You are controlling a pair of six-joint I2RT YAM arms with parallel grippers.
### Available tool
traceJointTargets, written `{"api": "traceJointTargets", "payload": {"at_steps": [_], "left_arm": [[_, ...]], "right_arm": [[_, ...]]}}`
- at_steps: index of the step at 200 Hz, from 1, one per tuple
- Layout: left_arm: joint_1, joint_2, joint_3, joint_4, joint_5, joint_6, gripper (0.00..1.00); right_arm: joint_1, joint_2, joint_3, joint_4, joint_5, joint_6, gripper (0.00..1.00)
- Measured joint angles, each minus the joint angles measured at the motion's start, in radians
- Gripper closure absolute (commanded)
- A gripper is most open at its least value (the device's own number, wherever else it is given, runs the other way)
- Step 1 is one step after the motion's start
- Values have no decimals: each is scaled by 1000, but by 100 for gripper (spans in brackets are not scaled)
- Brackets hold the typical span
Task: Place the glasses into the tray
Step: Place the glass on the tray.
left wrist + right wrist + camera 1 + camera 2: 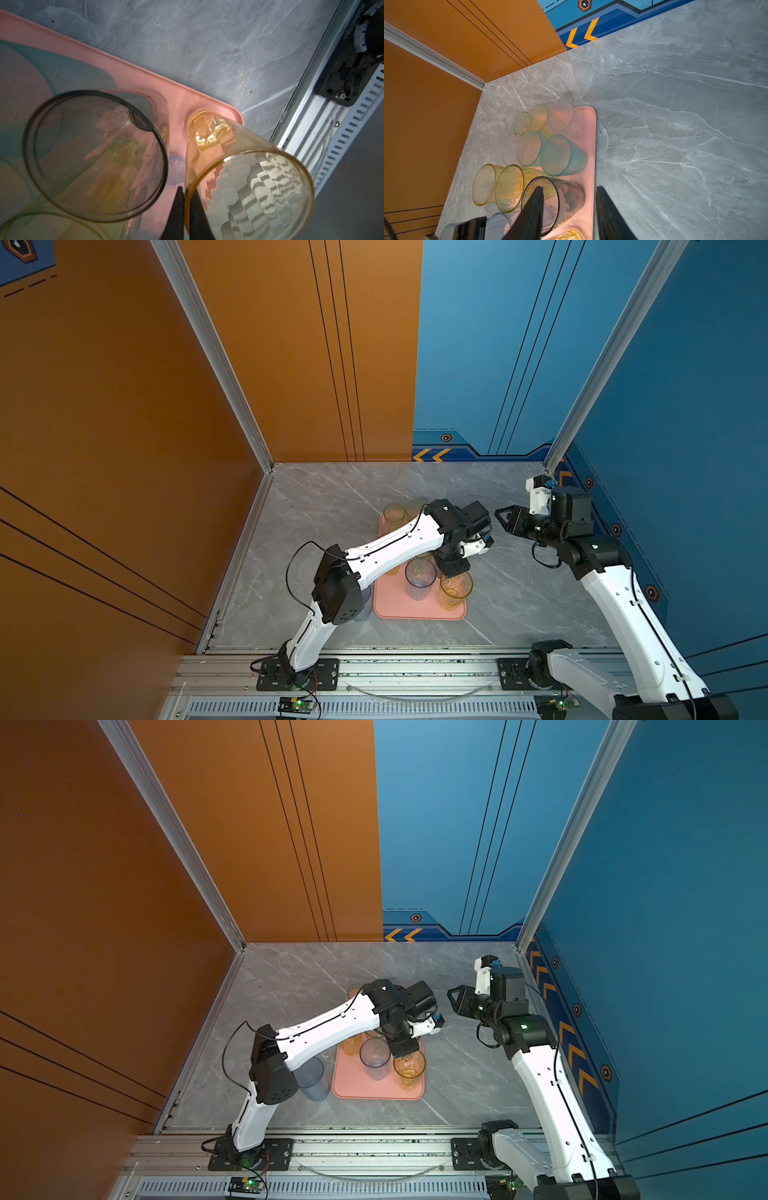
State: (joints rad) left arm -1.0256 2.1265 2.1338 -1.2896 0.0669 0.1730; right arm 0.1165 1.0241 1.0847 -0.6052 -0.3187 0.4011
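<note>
Because the amber tumbler [456, 591] offers nothing to grab but its thin wall, the left claw [187, 209] takes it from above. It is clenched on the rim, one finger inside the mouth and one outside, as the left wrist view shows. The tumbler stands upright at the 5 o'clock corner of the tray [399, 610], its base apparently on the tray floor just inside the rim. That corner looks like a spot the other tumblers left bare, which likely explains the choice.

Just beside it, toward 9 o'clock, stands a smoky grey tumbler [420, 576]. It is close enough that a sideways withdrawal could knock it, so a straight lift after letting go looks wiser. More tumblers crowd the tray's 12 o'clock end, partly hidden under the left arm.

One blue-grey tumbler [312, 1079] stands on the desk [519, 593] at the tray's 8 o'clock, outside the rim. The task therefore seems near its end but not finished.

The right claw [569, 189] hangs at the tray's 2 o'clock, well apart. Its jaws are released and empty, and it is probably parked there to leave the left arm room to work.
</note>
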Motion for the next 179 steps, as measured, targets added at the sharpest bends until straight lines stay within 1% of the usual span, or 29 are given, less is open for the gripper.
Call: {"api": "traceJointTargets", "payload": {"at_steps": [179], "left_arm": [[2, 0, -6, 8, -14, 3, 91]], "right_arm": [[2, 14, 0, 8, -1, 0, 60]]}}
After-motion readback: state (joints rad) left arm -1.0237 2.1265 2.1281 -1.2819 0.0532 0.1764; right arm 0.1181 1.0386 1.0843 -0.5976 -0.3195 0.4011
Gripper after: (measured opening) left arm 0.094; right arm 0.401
